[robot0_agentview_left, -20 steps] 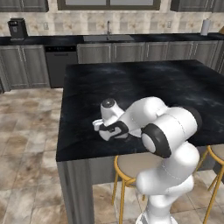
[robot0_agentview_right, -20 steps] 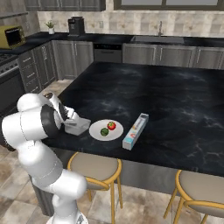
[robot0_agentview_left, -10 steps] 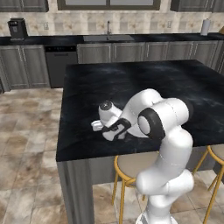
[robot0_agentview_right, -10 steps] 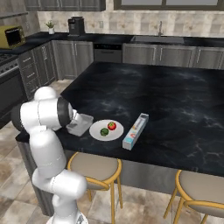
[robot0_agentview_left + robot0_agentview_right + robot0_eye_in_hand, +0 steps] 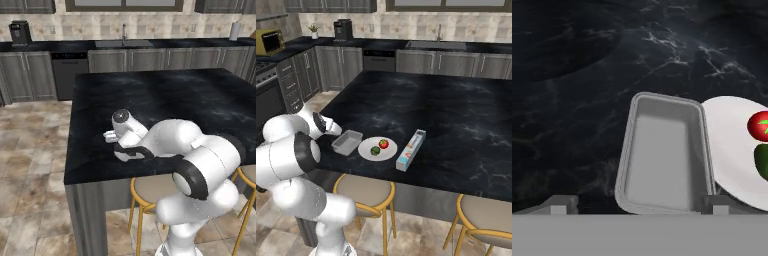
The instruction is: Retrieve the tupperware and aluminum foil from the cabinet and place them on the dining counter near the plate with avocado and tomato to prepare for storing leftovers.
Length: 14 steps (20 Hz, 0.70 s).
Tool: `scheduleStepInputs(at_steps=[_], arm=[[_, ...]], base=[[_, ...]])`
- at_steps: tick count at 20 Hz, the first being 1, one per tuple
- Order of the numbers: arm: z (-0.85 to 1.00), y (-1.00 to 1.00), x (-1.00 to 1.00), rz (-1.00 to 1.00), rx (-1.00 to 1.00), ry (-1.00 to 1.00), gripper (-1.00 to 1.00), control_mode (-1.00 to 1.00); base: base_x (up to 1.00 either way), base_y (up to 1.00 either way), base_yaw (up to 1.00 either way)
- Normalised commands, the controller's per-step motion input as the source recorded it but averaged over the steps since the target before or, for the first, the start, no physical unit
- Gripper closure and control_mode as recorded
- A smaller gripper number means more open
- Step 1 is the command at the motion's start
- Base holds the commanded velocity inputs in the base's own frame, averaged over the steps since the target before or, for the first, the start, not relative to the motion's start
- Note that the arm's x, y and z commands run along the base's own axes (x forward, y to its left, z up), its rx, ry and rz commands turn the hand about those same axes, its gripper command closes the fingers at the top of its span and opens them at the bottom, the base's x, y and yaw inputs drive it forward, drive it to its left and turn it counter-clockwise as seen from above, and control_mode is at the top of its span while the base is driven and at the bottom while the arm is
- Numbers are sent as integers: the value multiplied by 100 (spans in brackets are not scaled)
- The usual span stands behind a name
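Note:
The tupperware (image 5: 662, 155), a shallow clear-grey tray, rests on the black marble dining counter (image 5: 446, 115). It lies right beside the white plate (image 5: 732, 150) with a red tomato (image 5: 759, 125) and a green avocado piece (image 5: 762, 160). My gripper (image 5: 638, 207) is open. One fingertip stands on either side of the tray's near end, apart from its walls. From the right base camera the tupperware (image 5: 347, 142) lies left of the plate (image 5: 368, 146), with my hand just to its left. The aluminum foil box (image 5: 411, 149) lies right of the plate.
Beige-seated stools (image 5: 363, 192) stand under the counter's near edge. The counter edge (image 5: 100, 175) is close below my hand. A long back counter with a sink (image 5: 123, 42) and grey cabinets runs along the far wall. A coffee machine (image 5: 342, 29) stands at its left.
My jaws have gone from shut on the tupperware to wide open, leaving it on the counter beside the plate. The arm's elbow has swung over.

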Motion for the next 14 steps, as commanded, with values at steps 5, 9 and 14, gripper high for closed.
scheduleStepInputs(at_steps=[5,9,14], arm=[[91,-1,-80,-10,0,-14,-100,-100],[95,-19,-81,-4,0,-13,-100,-100],[96,-45,-65,0,3,-10,-100,-100]], base=[[0,0,0],[0,0,0],[0,0,0]])
